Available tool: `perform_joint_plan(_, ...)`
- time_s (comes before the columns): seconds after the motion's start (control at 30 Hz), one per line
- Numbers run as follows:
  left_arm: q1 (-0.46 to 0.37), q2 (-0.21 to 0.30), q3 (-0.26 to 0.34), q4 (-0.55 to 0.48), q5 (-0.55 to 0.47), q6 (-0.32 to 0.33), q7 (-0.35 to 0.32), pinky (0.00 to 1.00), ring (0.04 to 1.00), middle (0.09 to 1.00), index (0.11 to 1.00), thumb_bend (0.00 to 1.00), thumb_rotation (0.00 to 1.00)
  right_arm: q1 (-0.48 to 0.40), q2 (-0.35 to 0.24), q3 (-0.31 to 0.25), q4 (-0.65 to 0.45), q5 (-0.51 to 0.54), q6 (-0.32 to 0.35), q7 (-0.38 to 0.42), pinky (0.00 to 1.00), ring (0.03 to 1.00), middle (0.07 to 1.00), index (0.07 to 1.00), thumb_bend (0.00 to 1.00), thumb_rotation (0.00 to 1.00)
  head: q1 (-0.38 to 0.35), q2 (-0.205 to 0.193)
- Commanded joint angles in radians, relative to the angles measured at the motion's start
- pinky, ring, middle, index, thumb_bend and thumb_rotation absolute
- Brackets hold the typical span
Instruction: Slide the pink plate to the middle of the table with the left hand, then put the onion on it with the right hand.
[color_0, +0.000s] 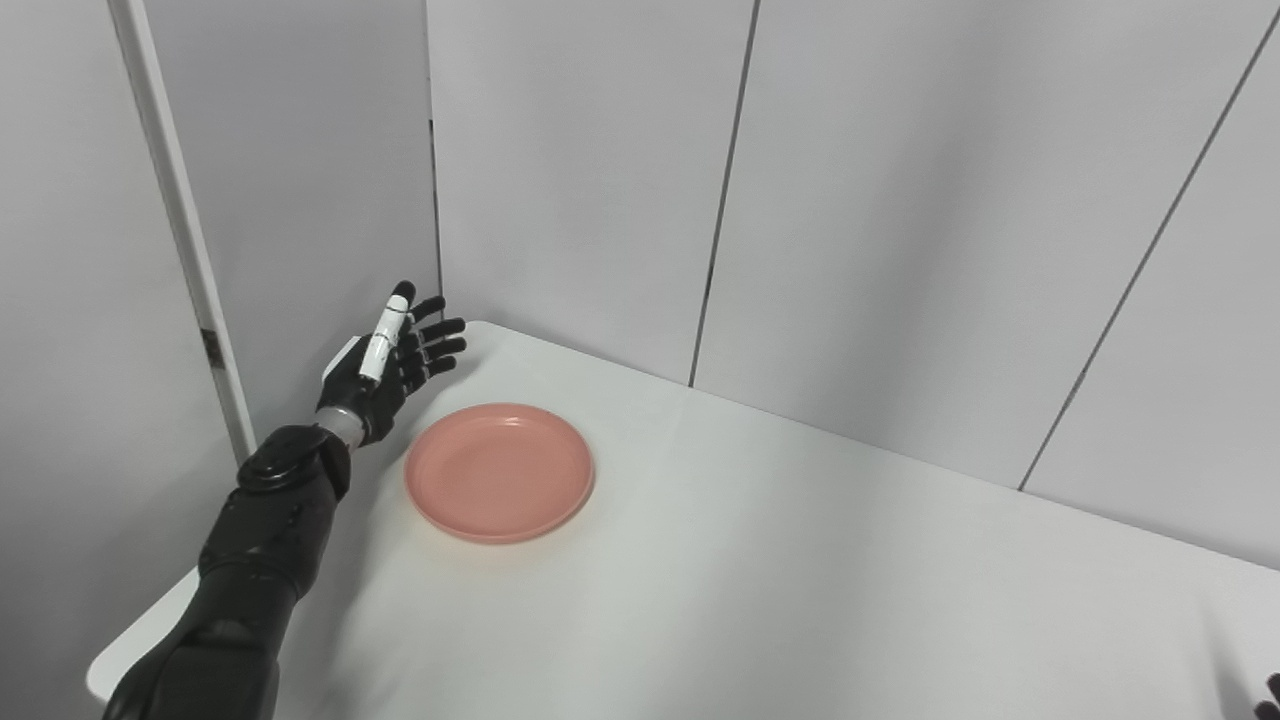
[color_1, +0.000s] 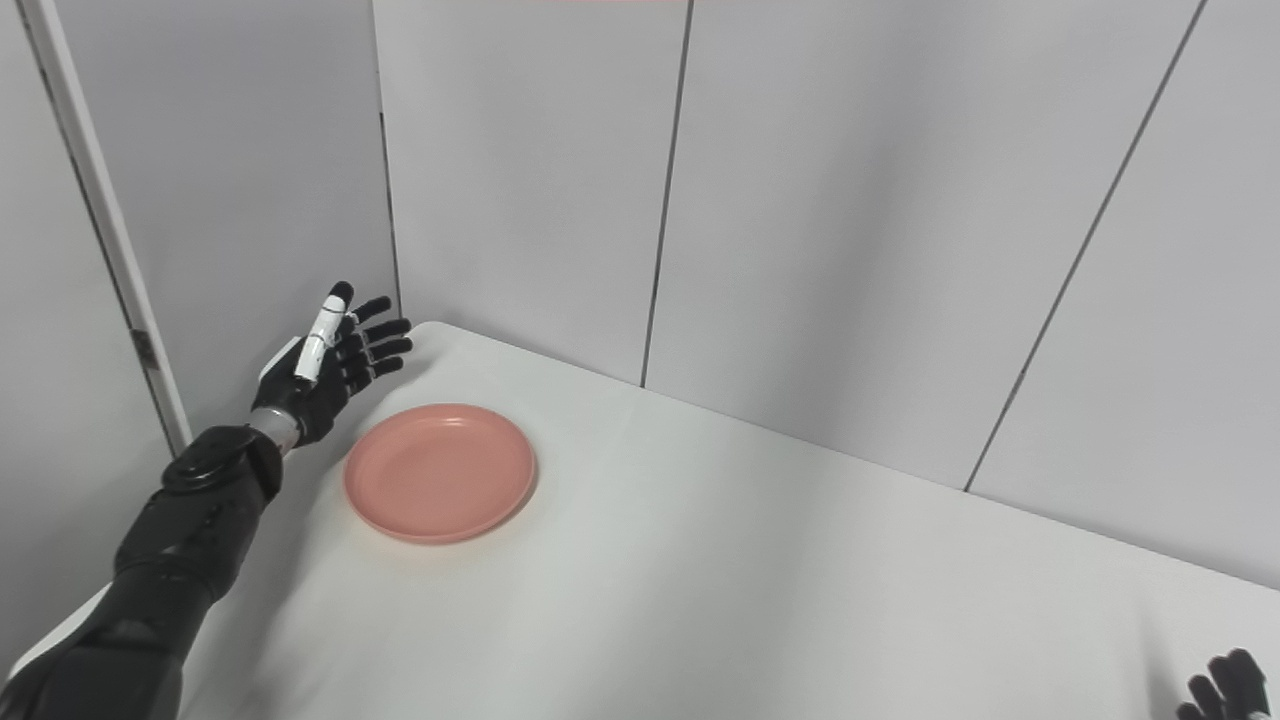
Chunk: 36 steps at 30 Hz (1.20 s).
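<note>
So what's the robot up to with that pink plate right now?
The left hand is open, fingers spread, just left of the pink plate near the table's far left corner, apparently not touching it. The plate is empty and hasn't been slid to the middle. Only the fingertips of the right hand show at the bottom right edge. No onion is in view.

Setting: enclosed test booth of a lab or robotics workspace. Evidence: plain white table (color_0: 800, 560) with a rounded corner, set into a corner of pale grey partition panels (color_0: 900, 220) joined by thin dark seams; white upright post (color_0: 180, 230) with a small dark fitting, standing behind and to the left of the left hand's fingers (color_0: 440, 345). Furnishing: one pink plate (color_0: 498, 472), empty, lying just beside and below those fingers. Surfaces uniformly bare and undecorated; lighting even.
</note>
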<state>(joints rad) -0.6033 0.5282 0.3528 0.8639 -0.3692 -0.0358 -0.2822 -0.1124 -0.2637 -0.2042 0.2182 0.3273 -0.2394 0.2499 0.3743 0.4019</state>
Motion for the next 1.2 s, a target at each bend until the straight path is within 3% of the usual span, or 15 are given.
perform_joint_plan(0.0,-0.056,0.045,0.005,0.005,0.002,-0.067,-0.01,0.86,0.812,0.79,0.834,0.74,0.89,0.108,0.032,0.008,0.063,0.009,0.027,0.005,1.0,1.0,1.0,1.0,0.82,1.0,-0.002,0.003)
perform_joint_plan(0.3,-0.067,0.025,0.035,0.091,-0.018,-0.086,0.011,0.85,0.796,0.781,0.838,0.73,0.88,0.115,0.032,0.006,0.044,0.006,0.045,-0.006,1.0,0.998,1.0,1.0,0.82,1.0,-0.007,0.011)
perform_joint_plan(0.63,-0.097,0.018,0.067,0.241,-0.041,-0.176,0.0,0.85,0.823,0.8,0.838,0.73,0.88,0.119,0.027,0.006,0.039,0.002,0.047,-0.005,1.0,0.992,1.0,1.0,0.8,1.0,-0.008,0.015)
perform_joint_plan(0.93,-0.085,-0.015,0.062,0.217,-0.05,-0.165,0.008,0.81,0.785,0.758,0.802,0.71,0.9,0.115,0.03,0.009,0.037,-0.003,0.052,-0.01,1.0,0.992,1.0,1.0,0.82,1.0,-0.011,0.015)
perform_joint_plan(1.17,-0.067,-0.047,0.037,0.173,-0.041,-0.149,-0.01,0.79,0.788,0.778,0.791,0.75,0.89,0.115,0.035,0.011,0.034,-0.009,0.051,-0.015,1.0,0.995,1.0,1.0,0.83,1.0,-0.015,0.017)
